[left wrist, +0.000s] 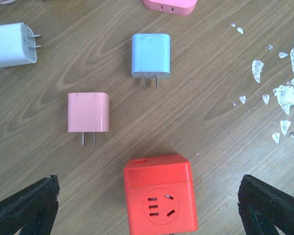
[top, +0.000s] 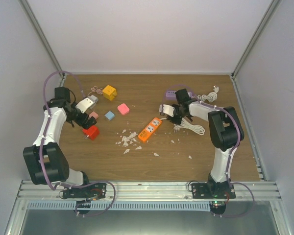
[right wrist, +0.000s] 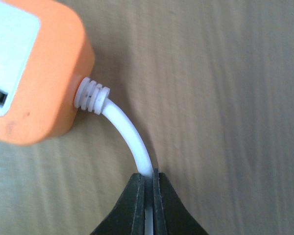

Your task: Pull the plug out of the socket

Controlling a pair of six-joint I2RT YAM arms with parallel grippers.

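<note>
My right gripper (right wrist: 149, 178) is shut on the white cable (right wrist: 130, 139) just behind its ribbed collar, where it enters the orange power strip (right wrist: 29, 73). In the top view this gripper (top: 168, 114) is at the far end of the strip (top: 151, 129), mid-table. My left gripper (left wrist: 148, 188) is open and straddles a red cube socket (left wrist: 159, 196), fingers wide on both sides and not touching it. The cube's round face shows empty slots. In the top view the left gripper (top: 87, 125) hovers over the red cube (top: 91, 132).
Loose plugs lie beyond the red cube: pink (left wrist: 88, 112), blue (left wrist: 151, 55), white (left wrist: 12, 44). White shards (top: 129, 139) are scattered beside the strip. There are a yellow cube (top: 109, 92), a purple socket (top: 172, 93) and coiled white cable (top: 191, 126).
</note>
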